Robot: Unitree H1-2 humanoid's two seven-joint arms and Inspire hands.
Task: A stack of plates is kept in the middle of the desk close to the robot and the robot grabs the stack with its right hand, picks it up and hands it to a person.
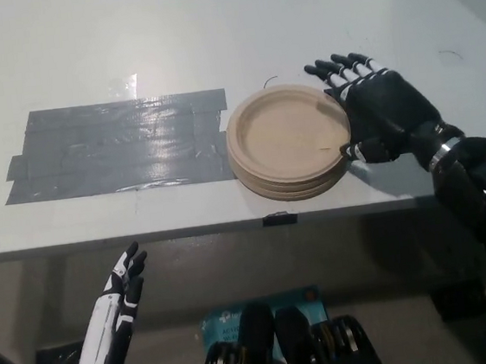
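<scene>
A stack of tan paper plates [286,141] sits near the front edge of the white desk [210,29], in the middle. My black right hand [378,114] is open and lies flat-sided just right of the stack, its fingers spread along the far right rim and its thumb at the near right rim. It touches or nearly touches the rim; nothing is held. My white left hand [118,312] rests open below the desk edge at the lower left.
A broad patch of dark grey tape [113,148] covers the desk left of the plates. A smaller black patch lies under my right hand. The desk's front edge [187,231] runs just below the stack.
</scene>
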